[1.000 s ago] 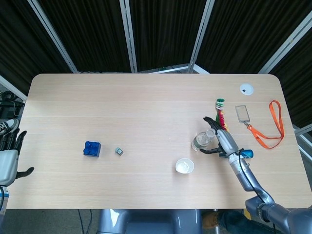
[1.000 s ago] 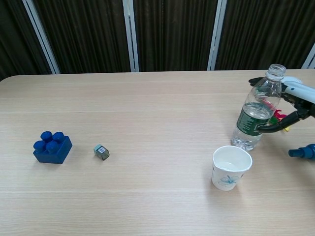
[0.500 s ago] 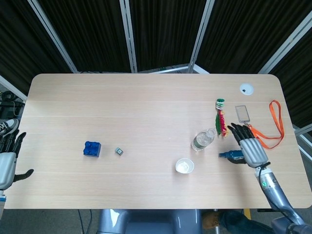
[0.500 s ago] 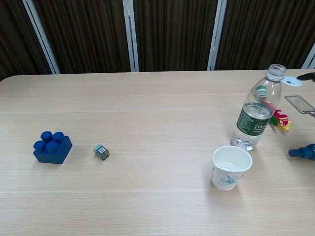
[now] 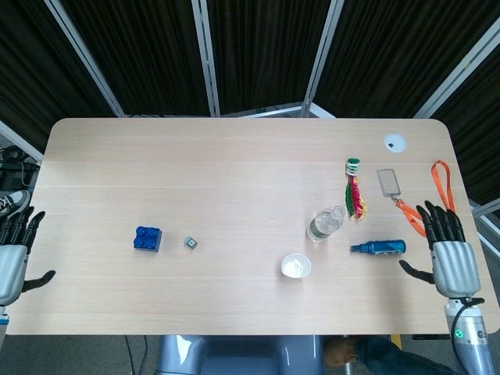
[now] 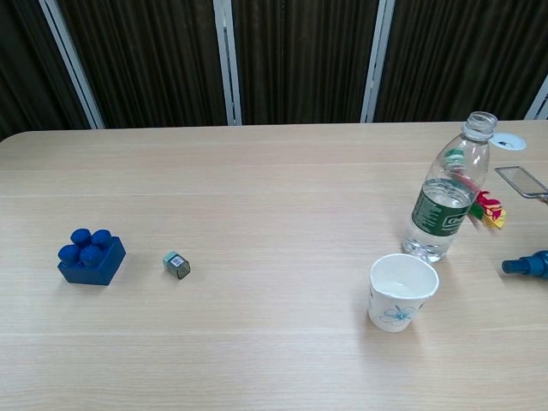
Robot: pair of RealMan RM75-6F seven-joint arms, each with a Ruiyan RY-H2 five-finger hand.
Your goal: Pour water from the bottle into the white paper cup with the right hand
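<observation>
Clear ribbed bottle [image 6: 446,202] upright, uncapped, beside white paper cup [image 6: 402,292]; right hand [image 5: 450,259] released, fingers spread.

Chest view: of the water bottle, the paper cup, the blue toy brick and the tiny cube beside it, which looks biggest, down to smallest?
1. Water bottle, clearly tallest.
2 and 3. White paper cup and blue brick look much alike in size; I won't rank them.
4. Small cube, plainly smallest.
</observation>
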